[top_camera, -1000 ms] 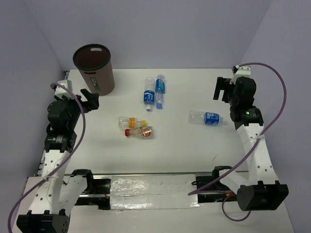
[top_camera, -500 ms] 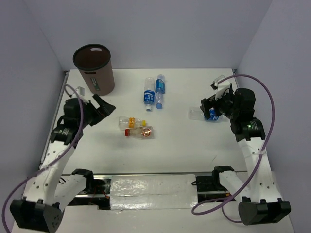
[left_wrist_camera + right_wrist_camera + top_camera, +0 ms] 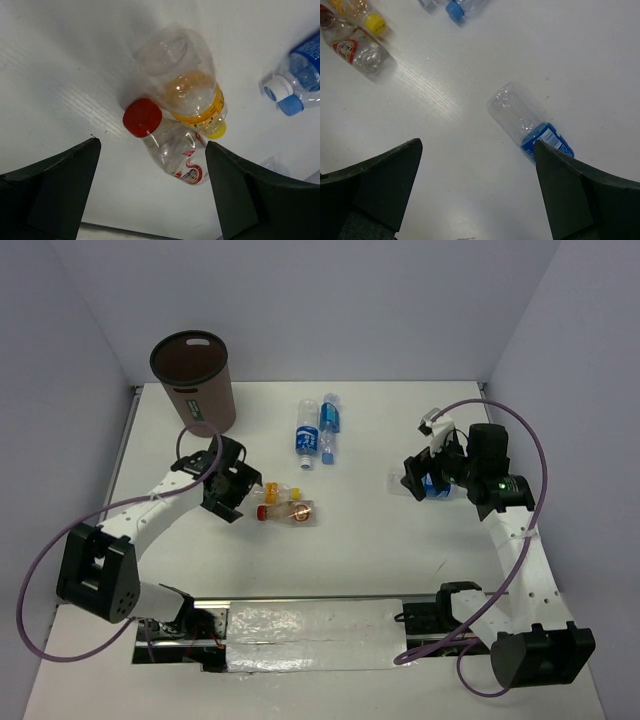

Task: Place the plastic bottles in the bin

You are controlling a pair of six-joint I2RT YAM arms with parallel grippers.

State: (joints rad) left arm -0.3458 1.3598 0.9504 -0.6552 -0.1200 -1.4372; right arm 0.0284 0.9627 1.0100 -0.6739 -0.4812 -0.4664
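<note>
From the top camera I am looking at a white table [image 3: 380, 550] boxed in by pale grey-violet walls [image 3: 350, 310], with a strip of silver foil [image 3: 315, 635] lying along the near edge between the arm bases. The bin [image 3: 195, 385] is standing upright at the far left corner, well apart from every bottle. Two blue-labelled bottles [image 3: 306, 437] are lying side by side at the far middle. The yellow-capped bottle [image 3: 262, 488] and red-capped bottle [image 3: 292, 511] are lying against each other near the centre, and the left claw [image 3: 232, 488] is hanging just beside them, jaws spread wide and holding nothing. The right claw [image 3: 415, 475] is hovering over the third blue-labelled bottle [image 3: 437, 486], partly hiding it, and is likewise gaping empty. Through the left wrist camera both dark fingers [image 3: 50, 190] are framing the two short bottles, the red cap resting against the yellow-capped one's side, while the necks of the blue-labelled pair are peeking in at the right edge. Through the right wrist camera the fingers [image 3: 575, 195] are standing wide above bare table, the lone blue-labelled bottle lying on its side nearer the right-hand finger, untouched.
</note>
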